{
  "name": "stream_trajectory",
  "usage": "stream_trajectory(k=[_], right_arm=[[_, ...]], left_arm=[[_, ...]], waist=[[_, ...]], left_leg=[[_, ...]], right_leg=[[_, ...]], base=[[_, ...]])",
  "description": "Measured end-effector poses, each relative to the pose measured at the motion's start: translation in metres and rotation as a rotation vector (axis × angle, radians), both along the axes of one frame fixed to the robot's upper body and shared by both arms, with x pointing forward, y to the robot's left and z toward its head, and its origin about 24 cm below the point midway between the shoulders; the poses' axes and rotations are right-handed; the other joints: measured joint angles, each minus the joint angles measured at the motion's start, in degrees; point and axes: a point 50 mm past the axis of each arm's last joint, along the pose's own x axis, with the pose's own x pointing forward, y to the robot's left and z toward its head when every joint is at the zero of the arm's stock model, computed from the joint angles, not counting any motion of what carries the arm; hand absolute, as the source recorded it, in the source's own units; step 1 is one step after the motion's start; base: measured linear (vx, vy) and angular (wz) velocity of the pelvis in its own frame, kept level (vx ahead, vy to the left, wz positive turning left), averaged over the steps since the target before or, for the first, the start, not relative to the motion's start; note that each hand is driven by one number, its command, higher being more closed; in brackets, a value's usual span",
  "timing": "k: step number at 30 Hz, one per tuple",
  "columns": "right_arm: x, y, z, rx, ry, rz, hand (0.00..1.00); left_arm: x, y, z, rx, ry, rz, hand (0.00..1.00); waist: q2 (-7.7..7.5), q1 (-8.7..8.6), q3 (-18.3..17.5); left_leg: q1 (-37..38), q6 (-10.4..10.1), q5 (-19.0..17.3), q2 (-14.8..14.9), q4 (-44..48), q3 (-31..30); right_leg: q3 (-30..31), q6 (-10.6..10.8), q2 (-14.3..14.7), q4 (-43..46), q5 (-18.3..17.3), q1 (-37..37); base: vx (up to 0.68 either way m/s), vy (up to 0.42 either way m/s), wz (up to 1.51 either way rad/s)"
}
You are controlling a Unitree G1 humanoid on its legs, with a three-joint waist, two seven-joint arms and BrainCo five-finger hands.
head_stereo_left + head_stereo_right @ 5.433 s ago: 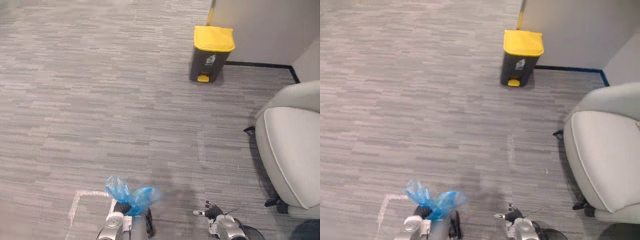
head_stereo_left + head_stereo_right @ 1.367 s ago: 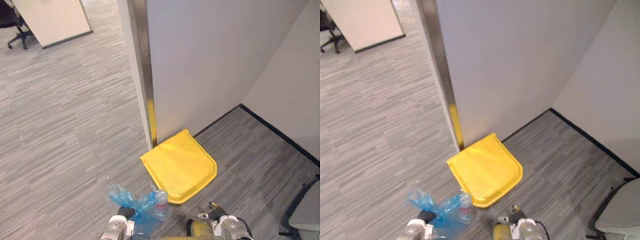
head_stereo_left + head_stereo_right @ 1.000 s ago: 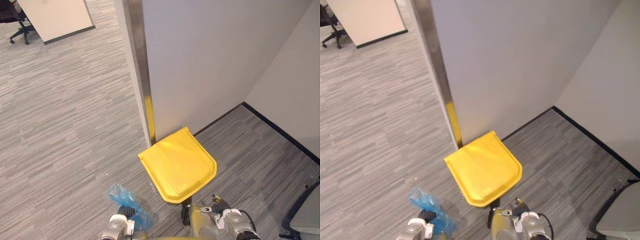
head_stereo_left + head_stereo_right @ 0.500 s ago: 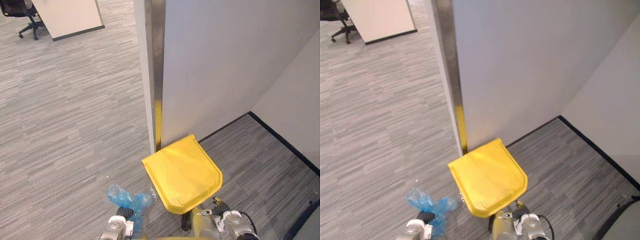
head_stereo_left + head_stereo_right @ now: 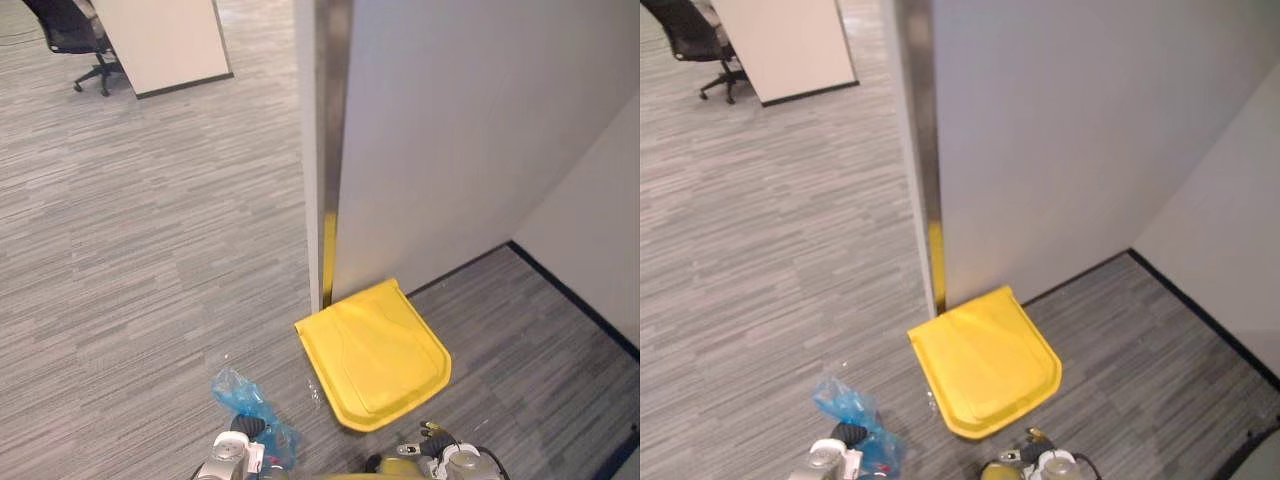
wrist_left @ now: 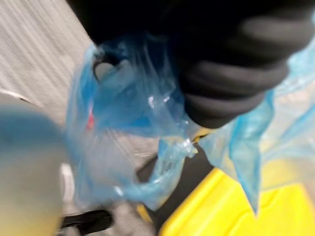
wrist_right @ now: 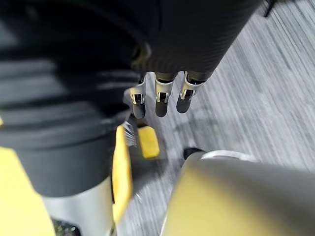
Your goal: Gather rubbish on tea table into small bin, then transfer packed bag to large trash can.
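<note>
Beside the large trash can [image 5: 372, 352]: packed bag awaiting drop-off.
At near left, the left hand [image 5: 232, 452] clutches the blue bag [image 5: 245, 397], just left of the closed yellow lid [image 5: 985, 362]; the right hand [image 7: 158, 98] hangs empty, fingers relaxed. Next, likely, the lid must open.

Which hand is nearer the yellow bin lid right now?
Right. The right hand sits just short of the lid's near edge, by its right corner. The left hand, gripping the bag, is off to the lid's left, farther away.
</note>
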Motion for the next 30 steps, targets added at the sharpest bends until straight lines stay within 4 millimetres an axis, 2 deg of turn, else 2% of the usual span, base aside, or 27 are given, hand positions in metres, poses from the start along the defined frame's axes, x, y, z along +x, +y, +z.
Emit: stream_trajectory(k=[3,6,9,12,13,15,16,17,19,20,21,22,27,30], right_arm=[[-0.001,-0.002,0.000,-0.012,0.001,-0.015,0.00],[-0.002,-0.005,0.000,-0.011,0.003,-0.049,0.00],[-0.002,-0.008,0.001,-0.008,-0.005,-0.076,0.00],[-0.009,-0.012,-0.001,-0.006,0.002,-0.117,0.00],[-0.012,-0.010,-0.002,0.001,0.007,-0.129,0.00],[-0.013,-0.008,-0.003,0.006,0.011,-0.130,0.00],[-0.012,-0.007,-0.002,0.013,0.003,-0.134,0.00],[-0.012,-0.006,-0.002,0.016,0.001,-0.135,0.00],[-0.012,-0.007,-0.002,0.020,-0.003,-0.144,0.00],[-0.011,-0.009,-0.002,0.017,-0.008,-0.145,0.00],[-0.015,-0.007,-0.004,0.020,0.010,-0.146,0.00],[-0.023,-0.006,-0.006,0.023,0.034,-0.152,0.00],[-0.023,-0.012,-0.005,0.007,0.037,-0.148,0.00],[-0.022,-0.011,-0.005,0.002,0.038,-0.124,0.00]], left_arm=[[0.000,-0.001,0.000,-0.001,0.000,-0.002,1.00],[-0.004,-0.004,-0.002,-0.008,0.010,-0.009,1.00],[-0.012,-0.004,-0.004,-0.010,0.031,-0.009,1.00],[-0.011,-0.007,-0.004,-0.010,0.031,-0.032,1.00],[-0.010,-0.006,-0.004,-0.007,0.027,-0.034,1.00],[-0.010,-0.005,-0.004,-0.004,0.032,-0.037,1.00],[-0.008,-0.004,-0.003,0.001,0.025,-0.039,1.00],[-0.007,-0.003,-0.003,0.003,0.024,-0.040,1.00],[-0.006,-0.002,-0.002,0.005,0.021,-0.041,1.00],[-0.006,-0.001,-0.002,0.009,0.022,-0.038,1.00],[-0.007,0.002,-0.002,0.017,0.024,-0.038,1.00],[-0.008,0.006,-0.002,0.026,0.027,-0.034,1.00],[-0.005,0.005,-0.001,0.019,0.014,-0.025,1.00],[-0.004,0.007,-0.001,0.026,0.011,-0.023,1.00]], waist=[[-0.17,-0.21,0.23],[-0.22,-0.38,0.26],[-0.20,-1.49,0.21],[0.01,-2.27,0.06],[-0.89,-2.23,-0.16],[-1.90,-2.31,0.08],[-2.51,-2.64,0.50],[-2.66,-2.76,0.59],[-2.24,-3.06,0.54],[-1.33,-3.17,0.70],[-2.00,-3.27,0.37],[-2.65,-3.02,0.26],[-0.64,-2.55,-0.28],[-0.93,-2.19,-0.11]], left_leg=[[0.19,-1.88,1.10,0.44,-1.12,-0.34],[-0.09,-2.17,1.31,0.45,-0.87,-1.84],[1.27,-3.18,1.94,-0.50,-6.49,-3.98],[4.14,-2.89,2.06,-0.36,-14.20,-5.15],[3.59,-2.37,2.65,-0.61,-15.03,-4.96],[1.77,-1.92,2.01,-1.15,-13.40,-3.97],[0.52,-1.75,0.55,-1.40,-11.22,-3.36],[-0.37,-1.61,0.13,-1.45,-10.26,-3.17],[-1.51,-1.34,-0.25,-0.78,-8.97,-2.96],[-2.28,-0.76,0.19,0.16,-8.43,-2.70],[-2.12,-1.38,0.04,0.18,-7.34,-3.09],[-2.34,-2.10,-0.21,0.06,-6.16,-3.37],[-3.04,-3.42,-0.12,1.96,-6.05,-5.17],[-3.07,-4.26,0.34,3.28,-6.48,-5.53]], right_leg=[[-1.03,-0.39,0.02,0.69,0.21,-0.29],[-1.37,-1.03,-0.09,2.57,-0.23,-1.40],[-1.59,-1.23,-0.19,3.43,-0.23,-3.36],[-1.84,-0.14,0.83,2.37,0.98,-3.64],[-1.19,0.57,0.64,1.84,1.88,-4.53],[-0.06,0.96,0.15,2.68,2.47,-6.21],[0.47,1.06,-0.28,4.13,2.39,-7.50],[0.74,1.35,-0.45,4.58,2.25,-8.08],[0.80,3.24,-0.25,3.64,1.96,-8.14],[-0.28,1.44,-0.71,9.70,0.14,-9.46],[-0.05,0.94,-1.80,14.00,-2.44,-8.82],[0.69,0.56,-1.72,12.51,-4.17,-7.62],[-0.10,-0.31,1.46,8.29,-3.23,-5.96],[-0.73,-0.85,2.50,7.23,-2.71,-5.06]], base=[[-0.08,-0.044,0.18],[-0.14,-0.028,0.04],[-0.16,0.013,0.02],[-0.16,0.030,0.05],[-0.15,0.031,-0.06],[-0.17,0.030,-0.26],[-0.18,0.044,-0.30],[-0.14,0.035,-0.18],[-0.08,0.017,-0.07],[0.04,-0.026,0.11],[0.06,-0.079,0.14],[0.08,-0.106,0.16],[0.04,-0.089,0.03],[0.04,-0.064,0.05]])
